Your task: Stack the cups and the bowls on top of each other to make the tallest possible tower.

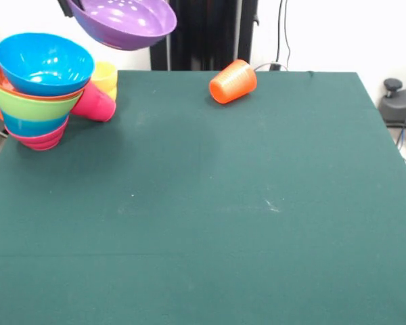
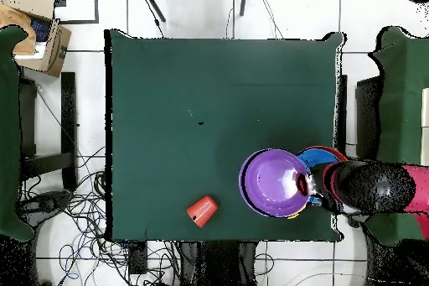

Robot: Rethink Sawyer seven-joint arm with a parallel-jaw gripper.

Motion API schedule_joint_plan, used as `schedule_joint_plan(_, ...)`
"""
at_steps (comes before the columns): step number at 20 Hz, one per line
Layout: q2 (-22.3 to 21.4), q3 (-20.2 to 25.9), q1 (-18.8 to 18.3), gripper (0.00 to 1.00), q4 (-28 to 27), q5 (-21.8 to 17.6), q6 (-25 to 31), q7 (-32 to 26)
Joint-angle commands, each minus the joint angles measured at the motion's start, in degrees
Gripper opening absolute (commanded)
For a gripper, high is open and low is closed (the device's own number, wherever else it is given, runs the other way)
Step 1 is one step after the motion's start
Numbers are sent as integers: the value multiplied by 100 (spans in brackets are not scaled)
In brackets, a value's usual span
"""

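My gripper is shut on the rim of the purple bowl, which hangs tilted in the air above the table's far left corner; only a dark tip of the gripper shows in the front view. The tower stands below and to the left. It has the blue bowl on top, then an orange rim, lime green, translucent blue and magenta. The yellow cup and the red-pink cup lie behind the tower. The orange cup lies on its side at the far edge.
The green table cloth covers the whole table. The black pedestal stands behind the far edge. Overhead, the purple bowl overlaps the blue bowl. A cardboard box and cables lie off the table.
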Motion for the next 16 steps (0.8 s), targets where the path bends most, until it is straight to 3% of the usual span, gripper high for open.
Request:
schedule_joint_plan(1,392,416,-32,0,-572,-144,806,-2399)
schedule_joint_plan(16,703,338,-329,0,-888,-536,939,-3130)
